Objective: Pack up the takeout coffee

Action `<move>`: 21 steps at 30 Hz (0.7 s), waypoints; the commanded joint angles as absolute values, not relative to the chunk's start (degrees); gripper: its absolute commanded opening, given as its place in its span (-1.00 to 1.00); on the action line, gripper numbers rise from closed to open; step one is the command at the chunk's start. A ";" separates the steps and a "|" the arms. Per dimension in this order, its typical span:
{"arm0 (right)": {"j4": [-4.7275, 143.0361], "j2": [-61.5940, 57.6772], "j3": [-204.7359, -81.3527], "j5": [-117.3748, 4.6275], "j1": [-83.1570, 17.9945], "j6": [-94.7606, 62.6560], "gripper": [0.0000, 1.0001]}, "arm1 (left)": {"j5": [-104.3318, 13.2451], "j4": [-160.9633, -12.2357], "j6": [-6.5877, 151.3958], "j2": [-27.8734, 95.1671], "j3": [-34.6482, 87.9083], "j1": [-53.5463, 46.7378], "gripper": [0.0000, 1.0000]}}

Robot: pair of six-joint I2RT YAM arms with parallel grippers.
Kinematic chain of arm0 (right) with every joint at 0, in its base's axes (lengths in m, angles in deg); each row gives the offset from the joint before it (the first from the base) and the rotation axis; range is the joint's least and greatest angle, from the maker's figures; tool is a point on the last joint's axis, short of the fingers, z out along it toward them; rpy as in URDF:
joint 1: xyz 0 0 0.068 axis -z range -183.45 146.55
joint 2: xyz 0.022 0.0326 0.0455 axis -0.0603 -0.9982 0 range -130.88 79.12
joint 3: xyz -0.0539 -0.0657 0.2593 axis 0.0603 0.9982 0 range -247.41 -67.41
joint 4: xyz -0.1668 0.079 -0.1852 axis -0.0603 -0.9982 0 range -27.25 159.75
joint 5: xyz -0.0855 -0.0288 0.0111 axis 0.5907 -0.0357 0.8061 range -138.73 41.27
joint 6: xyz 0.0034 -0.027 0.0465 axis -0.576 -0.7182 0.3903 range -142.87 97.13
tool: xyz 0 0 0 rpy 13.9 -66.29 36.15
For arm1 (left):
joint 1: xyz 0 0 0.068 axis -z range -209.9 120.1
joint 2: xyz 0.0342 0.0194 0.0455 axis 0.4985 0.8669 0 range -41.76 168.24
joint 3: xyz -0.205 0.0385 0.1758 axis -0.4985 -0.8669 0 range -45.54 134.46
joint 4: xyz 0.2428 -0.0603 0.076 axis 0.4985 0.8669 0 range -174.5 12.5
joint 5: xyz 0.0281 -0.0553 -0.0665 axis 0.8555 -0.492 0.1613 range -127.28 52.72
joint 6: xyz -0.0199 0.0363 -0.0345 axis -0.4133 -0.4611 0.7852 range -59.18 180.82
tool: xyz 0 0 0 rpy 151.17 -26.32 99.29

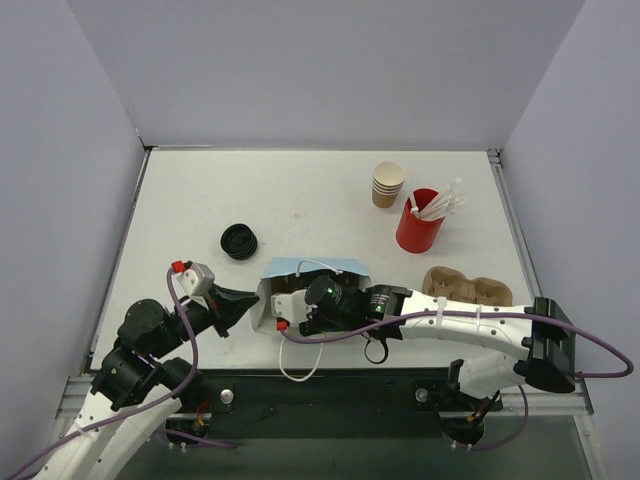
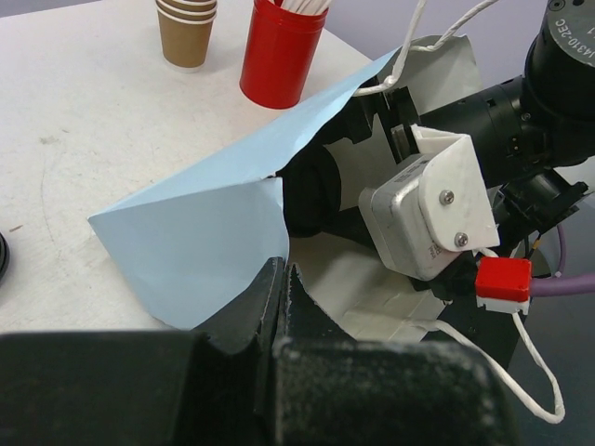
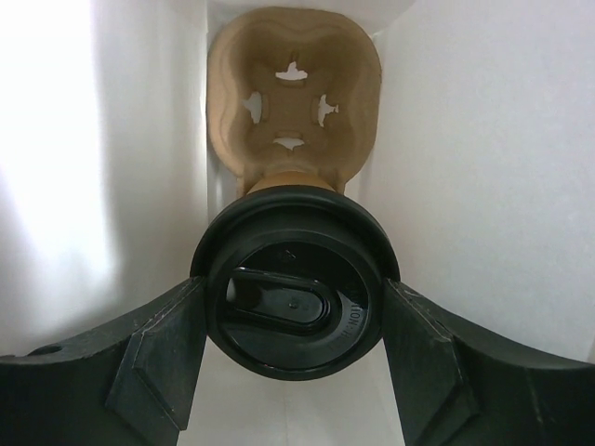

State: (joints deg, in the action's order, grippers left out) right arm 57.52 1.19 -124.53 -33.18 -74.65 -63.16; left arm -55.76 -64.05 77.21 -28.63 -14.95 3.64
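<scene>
My right gripper (image 3: 296,311) clamps the coffee (image 3: 293,232) inside the bag (image 2: 186,232), near mid-table, just short of the carrier (image 3: 279,102). My left gripper (image 2: 284,276) is pinched closed on the bag's mouth. Missing the pocket could tip the cup

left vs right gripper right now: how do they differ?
Left gripper is shut, seemingly pinching the mouth edge of the light blue paper bag; right gripper stands wide, clamped on the small brown kraft paper cup with a round black plastic lid. Left gripper sits outside the bag; right gripper reaches inside it. Shared: both work the same bag.
</scene>
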 commanded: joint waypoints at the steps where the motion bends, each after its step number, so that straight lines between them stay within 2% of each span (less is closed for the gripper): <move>1: 53.32 2.66 -127.79 -31.42 -74.12 -68.21 -0.14 | -57.32 -65.78 78.31 -28.75 -14.60 3.41 -1.00; 21: 50.77 -1.47 -130.25 -35.11 -70.96 -72.70 -0.15 | -56.62 -66.13 78.67 -28.67 -14.78 3.41 -1.00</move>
